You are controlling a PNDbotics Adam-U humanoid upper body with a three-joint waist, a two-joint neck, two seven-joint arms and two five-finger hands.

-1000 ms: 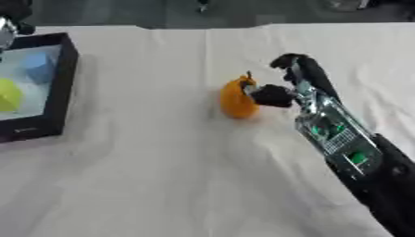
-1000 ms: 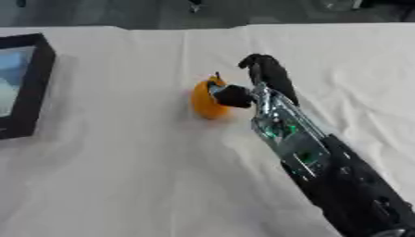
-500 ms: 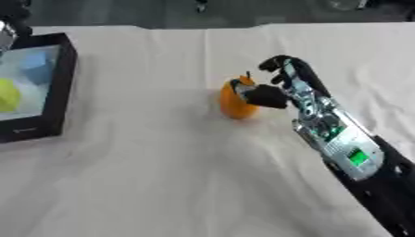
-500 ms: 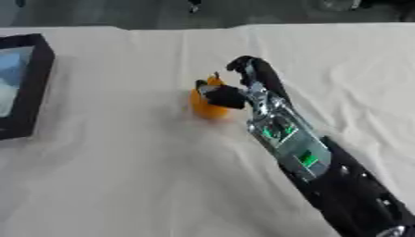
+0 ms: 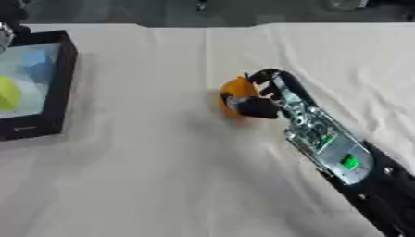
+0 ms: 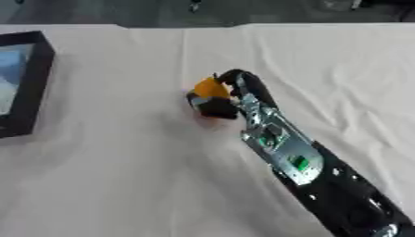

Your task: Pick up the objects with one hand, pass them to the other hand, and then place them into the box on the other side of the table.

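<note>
This looks like a lab or test space set up for robot trials, not a home. A wide table (image 5: 162,185) is draped in a plain cream cloth (image 5: 146,60), creased in places. Along the far edge runs a dark floor. At the far left sits a black box (image 5: 48,127). From the near right a bare mechanical arm (image 6: 292,157) reaches in, circuit board exposed.

Orange object (image 5: 235,92), black right robot hand (image 5: 261,99) (green spot on forearm), black box (image 5: 50,88) with yellow-green and blue contents, cream bench (image 5: 162,176).
</note>
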